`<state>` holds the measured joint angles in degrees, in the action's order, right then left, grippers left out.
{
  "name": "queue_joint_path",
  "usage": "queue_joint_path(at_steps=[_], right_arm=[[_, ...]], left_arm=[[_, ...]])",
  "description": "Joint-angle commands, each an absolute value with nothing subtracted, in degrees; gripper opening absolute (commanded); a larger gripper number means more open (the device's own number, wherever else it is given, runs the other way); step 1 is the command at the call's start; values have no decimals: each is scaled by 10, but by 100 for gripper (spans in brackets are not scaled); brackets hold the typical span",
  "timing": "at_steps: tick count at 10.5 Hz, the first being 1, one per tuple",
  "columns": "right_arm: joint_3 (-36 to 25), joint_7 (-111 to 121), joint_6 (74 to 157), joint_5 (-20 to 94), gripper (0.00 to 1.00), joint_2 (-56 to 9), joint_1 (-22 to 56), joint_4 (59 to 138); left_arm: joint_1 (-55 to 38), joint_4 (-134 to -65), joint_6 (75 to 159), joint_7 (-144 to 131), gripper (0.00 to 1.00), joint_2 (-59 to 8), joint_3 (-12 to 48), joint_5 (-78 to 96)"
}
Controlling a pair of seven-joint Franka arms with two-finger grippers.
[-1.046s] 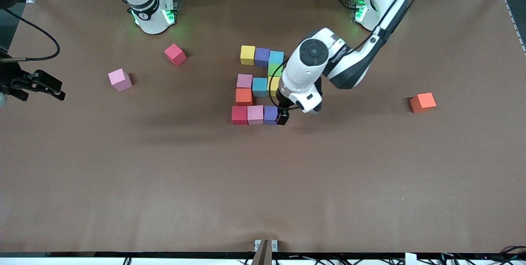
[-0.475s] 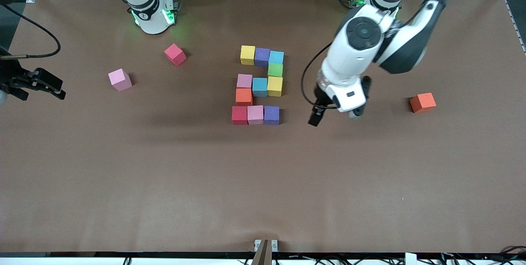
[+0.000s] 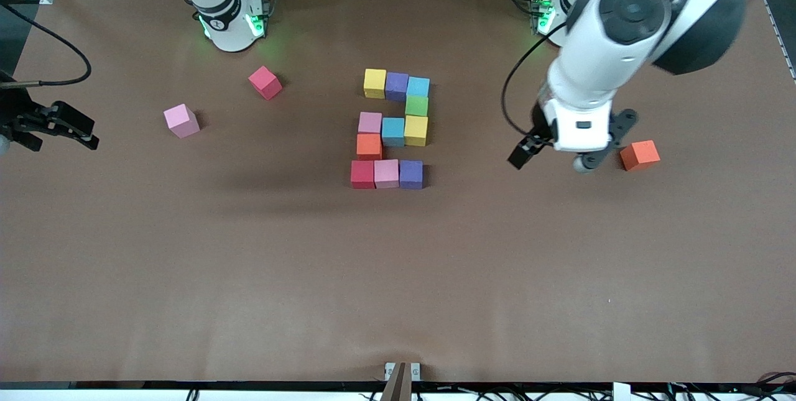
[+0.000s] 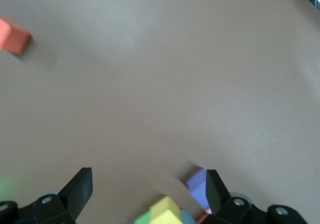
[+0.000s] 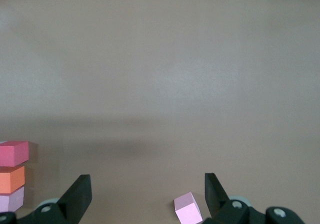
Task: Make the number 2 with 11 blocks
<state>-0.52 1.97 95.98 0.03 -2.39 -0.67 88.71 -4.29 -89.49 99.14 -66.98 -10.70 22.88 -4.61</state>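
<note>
On the tabletop (image 3: 398, 276), the number 2 (image 3: 393, 132) sits in the upper middle of the frame. A lone block (image 3: 640, 155) lies toward the left arm's end, with the left gripper (image 3: 571, 140) over the tabletop between it and the digit. Toward the right arm's end lie a farther block (image 3: 265, 82) and a nearer block (image 3: 181, 120). The right gripper (image 3: 84, 137) waits at the frame's edge.

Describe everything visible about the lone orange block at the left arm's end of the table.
The lone orange block is a small matte cube, foam by the look of it, plain orange with a lighter top face. It sits flat on the brown table, turned slightly askew, apart from the number 2, toward the left arm's end. Nothing touches it; the left gripper hangs open above the table beside it, holding nothing. The left wrist view shows it too.
</note>
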Motion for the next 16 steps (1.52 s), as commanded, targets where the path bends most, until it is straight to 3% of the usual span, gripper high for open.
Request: queue_joint_path(at_steps=[1,3,5,9,16], right_arm=[[-3,31,963,10,100,-16,-11,893],[-3,31,962,10,100,-16,-12,893],[-3,31,962,10,100,-16,-12,893],[-3,31,962,10,100,-16,-12,893],[-4,31,962,10,100,-17,-12,894]], left_arm=[[10,-887,926,-468,100,-67,231,-51],[19,-889,893,-285,100,-31,176,-51],[66,-889,874,-138,100,-8,165,-47],[59,-893,875,-6,100,7,77,-23],[55,-882,882,-23,100,1,72,-28]])
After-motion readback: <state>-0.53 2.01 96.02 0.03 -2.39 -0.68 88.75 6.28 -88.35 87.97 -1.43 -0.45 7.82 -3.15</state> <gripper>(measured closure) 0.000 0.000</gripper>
